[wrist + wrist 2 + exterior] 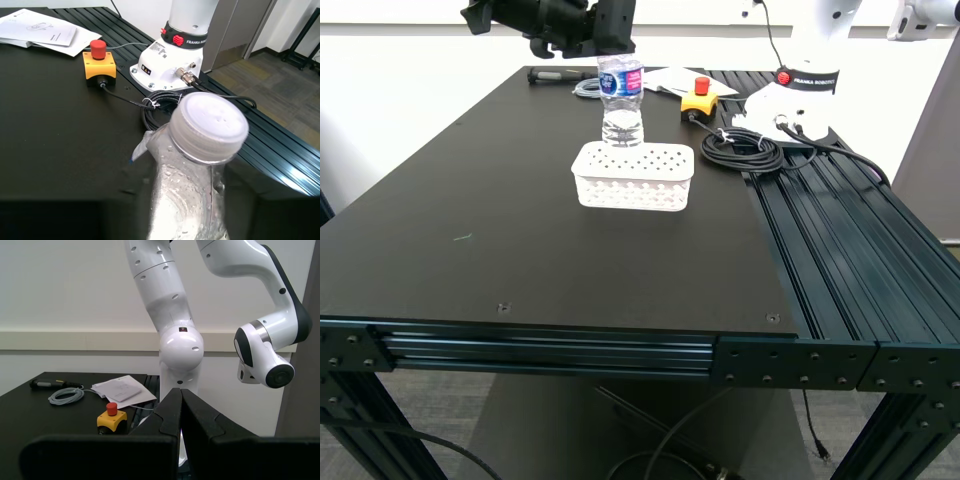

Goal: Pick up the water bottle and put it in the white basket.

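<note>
The water bottle (621, 98) is held upright above the black table (520, 220), just behind the white basket (634, 176) in the exterior view. My first gripper (582, 38) hangs at the bottle's cap (209, 127); its wrist view shows that cap close up, and its fingers have closed on the bottle. My second gripper (181, 407) has its fingers pressed together, empty, facing the white robot arm (172, 315) well away from the work.

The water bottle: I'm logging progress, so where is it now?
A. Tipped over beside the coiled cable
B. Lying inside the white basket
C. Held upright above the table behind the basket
C: the water bottle is held upright above the table, just behind the white basket.
</note>
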`<state>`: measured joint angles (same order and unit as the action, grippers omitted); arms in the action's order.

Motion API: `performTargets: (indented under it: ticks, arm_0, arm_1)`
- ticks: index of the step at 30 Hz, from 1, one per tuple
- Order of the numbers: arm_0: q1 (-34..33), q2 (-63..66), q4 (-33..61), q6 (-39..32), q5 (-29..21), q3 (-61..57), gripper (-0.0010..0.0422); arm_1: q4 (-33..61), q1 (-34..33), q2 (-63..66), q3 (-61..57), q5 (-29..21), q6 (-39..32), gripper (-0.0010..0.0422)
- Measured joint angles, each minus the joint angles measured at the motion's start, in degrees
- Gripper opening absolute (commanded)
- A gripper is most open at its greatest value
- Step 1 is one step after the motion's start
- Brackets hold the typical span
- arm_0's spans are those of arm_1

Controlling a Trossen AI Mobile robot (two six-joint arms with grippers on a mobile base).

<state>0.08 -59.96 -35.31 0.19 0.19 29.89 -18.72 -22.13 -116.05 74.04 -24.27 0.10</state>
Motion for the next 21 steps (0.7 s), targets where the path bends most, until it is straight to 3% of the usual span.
performTargets:
  ticks: [3, 5, 9, 17, 21]
  arm_0:
    - [-0.04, 0.0, 0.0, 0.0, -0.02, 0.0, 0.0001]
    - [-0.07, 0.0, 0.0, 0.0, 0.0, 0.0, 0.0001]
    - [-0.07, 0.0, 0.0, 0.0, 0.0, 0.0, 0.0001]
    - [0.0, 0.0, 0.0, 0.0, -0.02, 0.0, 0.0001]
    - [-0.07, 0.0, 0.0, 0.0, 0.0, 0.0, 0.0001]
  arm_1:
    - [-0.33, -0.02, 0.0, 0.0, 0.37, -0.02, 0.0288]
    - [-0.15, -0.02, 0.07, 0.09, 3.72, -0.02, 0.0329]
    - [0.17, -0.02, 0.07, 0.02, 5.64, 0.07, 0.0373]
    - [0.33, 0.2, 0.11, 0.22, 6.4, 0.13, 0.0363]
    - [5.7, 0.68, 1.99, 0.15, 7.19, 0.48, 0.0351]
